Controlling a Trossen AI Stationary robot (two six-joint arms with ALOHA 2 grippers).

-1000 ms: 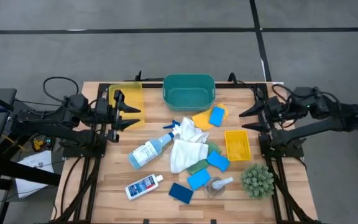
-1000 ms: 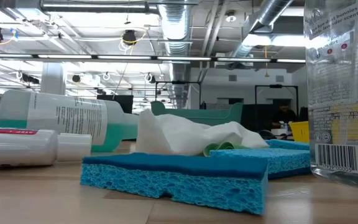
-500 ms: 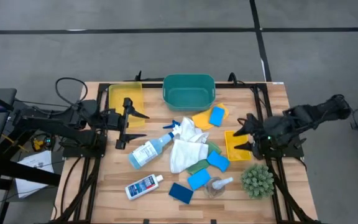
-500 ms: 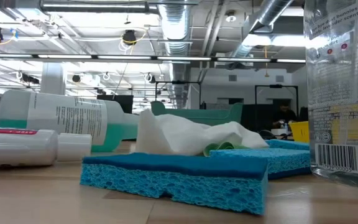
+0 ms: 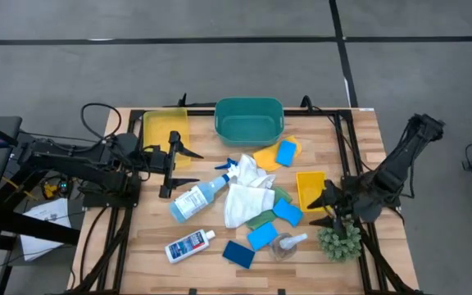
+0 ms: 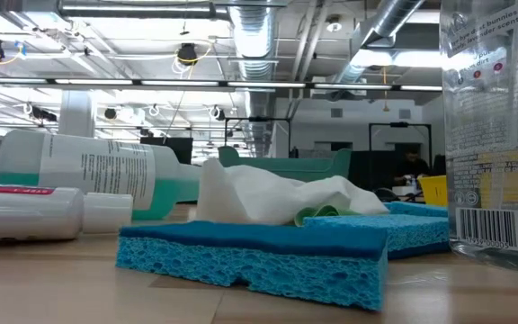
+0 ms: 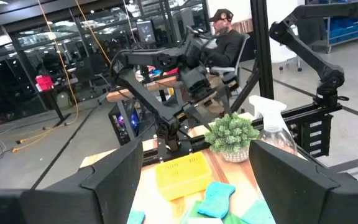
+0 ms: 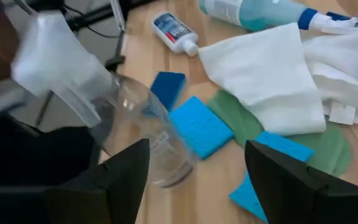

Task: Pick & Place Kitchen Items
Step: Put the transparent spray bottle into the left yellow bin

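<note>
The kitchen items lie mid-table: a blue-trigger spray bottle (image 5: 199, 197) on its side, a small white bottle (image 5: 188, 244), a small clear bottle (image 5: 288, 243), white cloth (image 5: 244, 192), yellow cloth (image 5: 265, 158), green cloth (image 5: 267, 217), light-blue sponges (image 5: 288, 211) and a dark-blue sponge (image 5: 238, 254). My right gripper (image 5: 318, 209) hangs open between the yellow tray and the plant. It slants down toward the clear bottle (image 8: 135, 134) and touches nothing. My left gripper (image 5: 183, 164) is open and level, left of the spray bottle.
A teal basin (image 5: 249, 131) stands at the far middle. Yellow trays sit far left (image 5: 166, 127) and right of the pile (image 5: 312, 190). A spiky green plant (image 5: 339, 238) stands near right, just under my right arm. A person sits beyond the table (image 7: 225, 40).
My right gripper has swung from the table's right edge toward the near edge and down, rolling as it went, and now sits by the yellow tray and plant. My left gripper has edged toward the table's middle and rolled. Nothing on the table has moved.
</note>
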